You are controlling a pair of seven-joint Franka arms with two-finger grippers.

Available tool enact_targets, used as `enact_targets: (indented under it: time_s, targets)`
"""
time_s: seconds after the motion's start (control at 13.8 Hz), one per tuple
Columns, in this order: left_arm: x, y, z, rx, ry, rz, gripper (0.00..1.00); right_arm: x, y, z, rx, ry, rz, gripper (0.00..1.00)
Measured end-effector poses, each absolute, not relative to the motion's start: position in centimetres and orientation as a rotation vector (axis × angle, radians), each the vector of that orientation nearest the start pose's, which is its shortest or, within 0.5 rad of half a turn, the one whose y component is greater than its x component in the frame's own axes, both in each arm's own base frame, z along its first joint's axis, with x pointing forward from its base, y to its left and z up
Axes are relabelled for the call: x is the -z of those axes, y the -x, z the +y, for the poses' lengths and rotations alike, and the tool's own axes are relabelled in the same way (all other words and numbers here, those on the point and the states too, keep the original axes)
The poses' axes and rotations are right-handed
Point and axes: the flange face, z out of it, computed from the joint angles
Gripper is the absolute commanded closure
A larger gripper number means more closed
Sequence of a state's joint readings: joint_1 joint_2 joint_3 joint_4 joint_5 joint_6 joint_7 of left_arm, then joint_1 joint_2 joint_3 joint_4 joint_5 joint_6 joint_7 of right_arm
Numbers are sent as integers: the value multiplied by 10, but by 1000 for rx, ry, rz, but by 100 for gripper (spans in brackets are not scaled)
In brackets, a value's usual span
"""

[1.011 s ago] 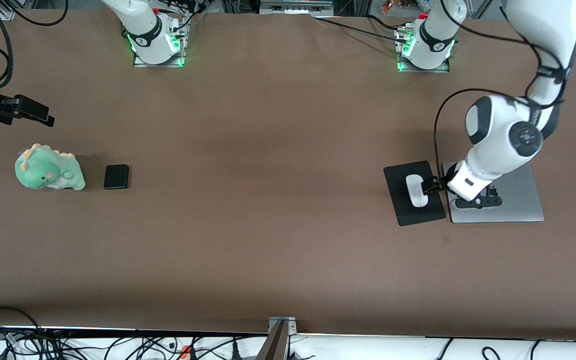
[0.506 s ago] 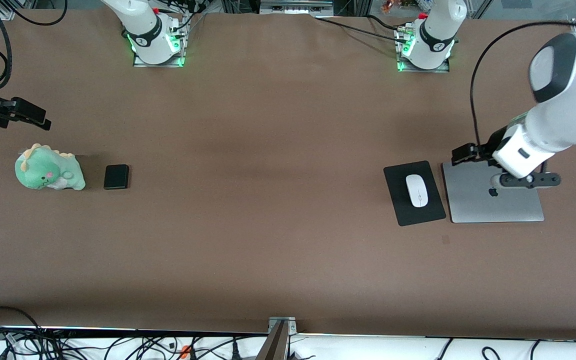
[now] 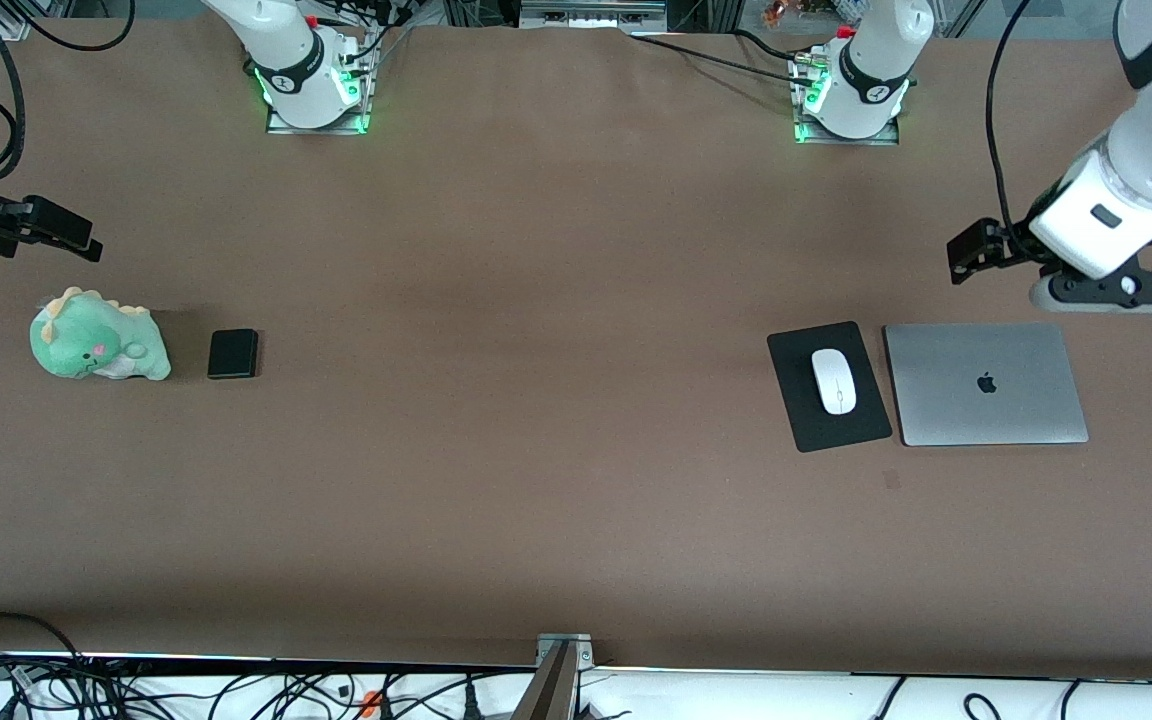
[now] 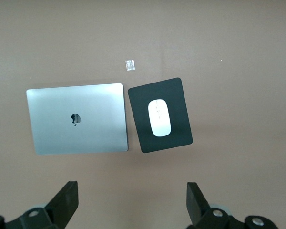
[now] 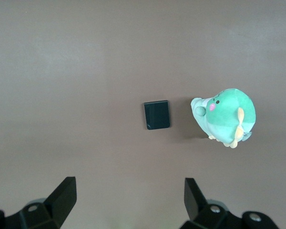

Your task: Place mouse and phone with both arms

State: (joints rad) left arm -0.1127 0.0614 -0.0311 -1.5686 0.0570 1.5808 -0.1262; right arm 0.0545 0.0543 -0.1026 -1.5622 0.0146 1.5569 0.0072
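My left gripper (image 4: 131, 202) hung wide open and empty over bare table beside the closed silver laptop (image 3: 984, 384). The mouse (image 3: 834, 381) lay on its black mouse pad (image 3: 801, 415). My right gripper (image 5: 128, 202), equally spread, held nothing above the table near the phone (image 3: 233, 354) and green plush dinosaur (image 3: 96, 347).

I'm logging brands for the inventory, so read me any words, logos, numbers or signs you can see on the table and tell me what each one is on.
No readable words or numbers anywhere.
Apple logo, a sign and not text: on the lid of the closed silver laptop, beside the mouse pad.
Small round marks on the two arm bases: too small to read.
The mouse, the phone and the green plush dinosaur show no markings.
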Motion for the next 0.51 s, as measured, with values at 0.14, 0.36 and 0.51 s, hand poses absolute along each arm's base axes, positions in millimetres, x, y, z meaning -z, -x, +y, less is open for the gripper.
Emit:
enact_targets:
  time_s: [0.14, 0.36, 0.51]
  targets:
    - [-591, -567, -71, -61, 3077, 20, 0, -598, -571, -25, -55, 3134, 87, 0]
    - [-590, -568, -70, -51, 3078, 17, 0, -598, -574, -25, -28, 3137, 87, 0]
    - [-590, -568, -71, -48, 3078, 19, 0, -598, -574, -25, -25, 3137, 87, 0]
